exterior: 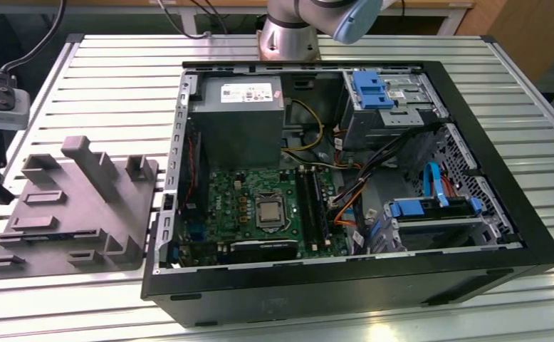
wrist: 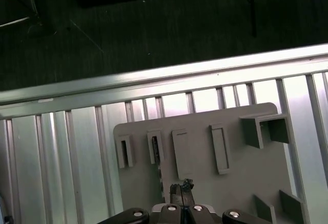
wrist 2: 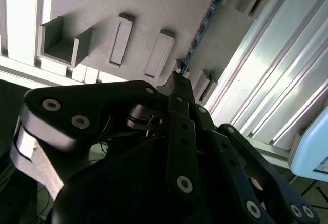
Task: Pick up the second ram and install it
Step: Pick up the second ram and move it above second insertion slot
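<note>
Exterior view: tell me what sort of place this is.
Probably a robotics lab bench for computer assembly: a robot arm at a slatted metal table, an open computer case showing its green motherboard, and a grey tray with upright blocks beside it.

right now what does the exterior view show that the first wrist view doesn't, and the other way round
Exterior view: the open black computer case with its green motherboard and silver box-shaped power supply. First wrist view: the black gripper over the grey plastic tray with upright blocks, and dark floor beyond the slatted metal table. Both: that tray and that table.
</note>
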Motion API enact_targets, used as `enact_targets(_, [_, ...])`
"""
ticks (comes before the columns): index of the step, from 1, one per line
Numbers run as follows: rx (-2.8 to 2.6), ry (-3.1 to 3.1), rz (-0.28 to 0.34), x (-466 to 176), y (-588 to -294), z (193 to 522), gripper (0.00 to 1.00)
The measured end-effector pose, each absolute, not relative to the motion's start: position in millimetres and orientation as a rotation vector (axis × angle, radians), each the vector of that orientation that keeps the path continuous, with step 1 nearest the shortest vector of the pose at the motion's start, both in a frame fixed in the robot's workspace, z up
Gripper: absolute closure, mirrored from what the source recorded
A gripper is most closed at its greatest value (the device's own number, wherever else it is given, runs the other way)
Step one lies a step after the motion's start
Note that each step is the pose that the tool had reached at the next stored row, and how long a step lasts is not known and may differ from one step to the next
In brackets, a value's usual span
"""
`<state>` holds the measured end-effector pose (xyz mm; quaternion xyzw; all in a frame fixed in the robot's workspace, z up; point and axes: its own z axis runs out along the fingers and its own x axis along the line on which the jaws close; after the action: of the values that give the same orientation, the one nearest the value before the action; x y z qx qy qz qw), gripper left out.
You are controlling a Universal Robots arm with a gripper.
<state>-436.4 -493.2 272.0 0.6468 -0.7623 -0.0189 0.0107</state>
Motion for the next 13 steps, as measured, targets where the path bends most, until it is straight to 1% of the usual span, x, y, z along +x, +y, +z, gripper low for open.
enact_targets(13, [2.051, -2.35, -0.058, -436.1, -494.3, 266.6, 0.89])
